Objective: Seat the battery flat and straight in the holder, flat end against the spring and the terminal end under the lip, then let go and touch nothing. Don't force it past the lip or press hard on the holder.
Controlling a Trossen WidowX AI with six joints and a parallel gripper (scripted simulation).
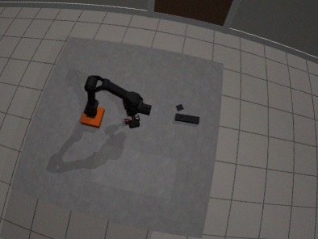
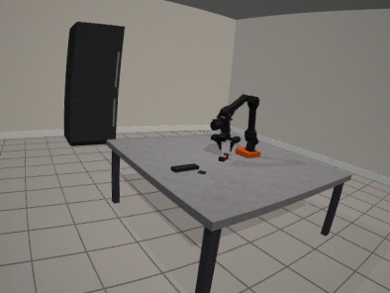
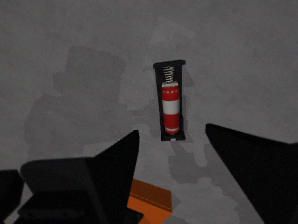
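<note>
The black holder (image 3: 158, 95) lies on the table below the gripper, its spring end farther from the arm base. The red and white battery (image 3: 171, 106) (image 2: 226, 155) lies lengthwise in it. Its flat end meets the coiled spring (image 3: 169, 74), and its terminal end is at the near end wall. Whether that end sits under the lip, and whether the battery is fully flat, cannot be told. My gripper (image 3: 171, 131) (image 2: 226, 149) is open and empty above the holder, its fingers apart on either side and not touching the battery.
The orange arm base (image 1: 93, 118) (image 2: 247, 152) (image 3: 154, 196) stands close to the holder. A long black block (image 1: 187, 119) (image 2: 185, 167) and a small dark square piece (image 1: 180, 107) (image 2: 201, 172) lie farther out on the grey table (image 1: 133, 174) (image 2: 277, 183).
</note>
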